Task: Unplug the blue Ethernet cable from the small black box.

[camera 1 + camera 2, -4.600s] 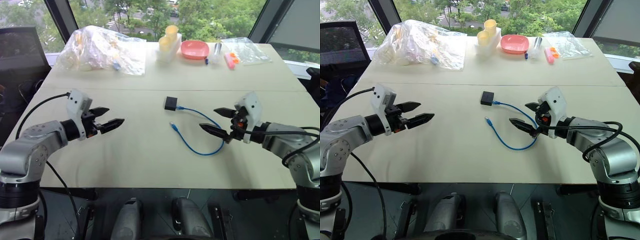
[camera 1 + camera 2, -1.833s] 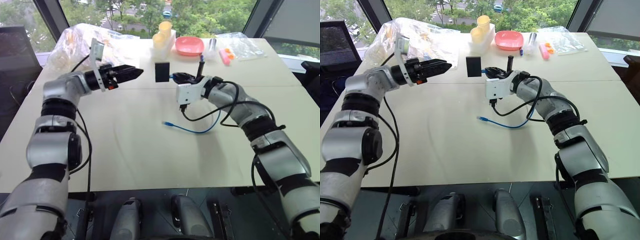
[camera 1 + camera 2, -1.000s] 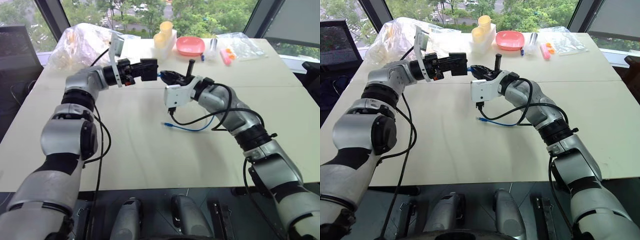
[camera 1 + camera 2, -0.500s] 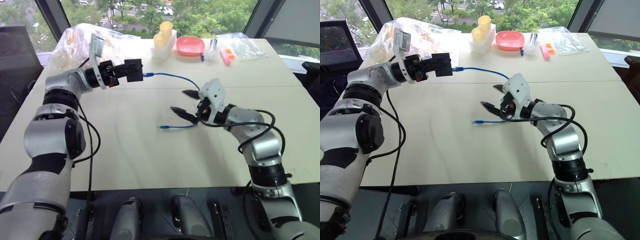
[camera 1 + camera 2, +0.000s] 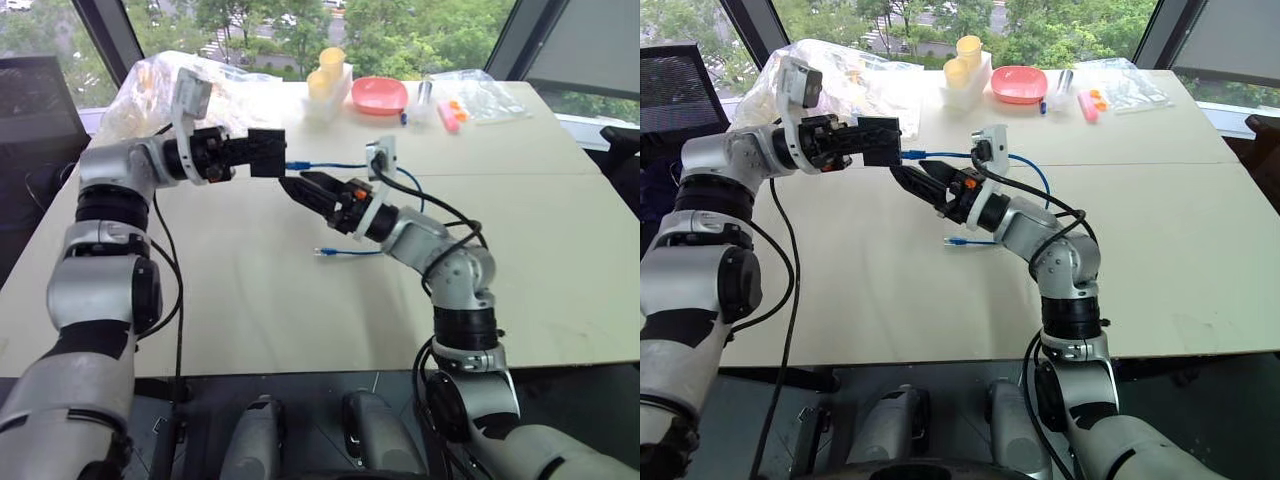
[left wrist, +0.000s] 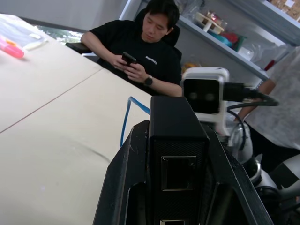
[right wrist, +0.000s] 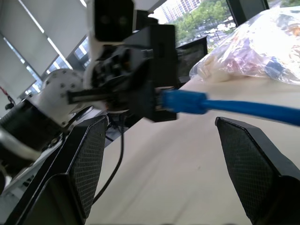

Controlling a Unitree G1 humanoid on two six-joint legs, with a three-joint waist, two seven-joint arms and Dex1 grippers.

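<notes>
Bright, even daylight from the windows (image 5: 300,25) behind the counter (image 5: 560,260) gives soft shadows, while the right wrist view shows the blue cable (image 7: 243,107) blurred.

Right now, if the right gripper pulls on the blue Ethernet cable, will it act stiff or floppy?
Probably floppy: the blue Ethernet cable sags in a curve from the small black box down to the table, where its free plug lies. It looks light. Likely only the short stretch at the plug resists; a grip there should pull straighter.
</notes>
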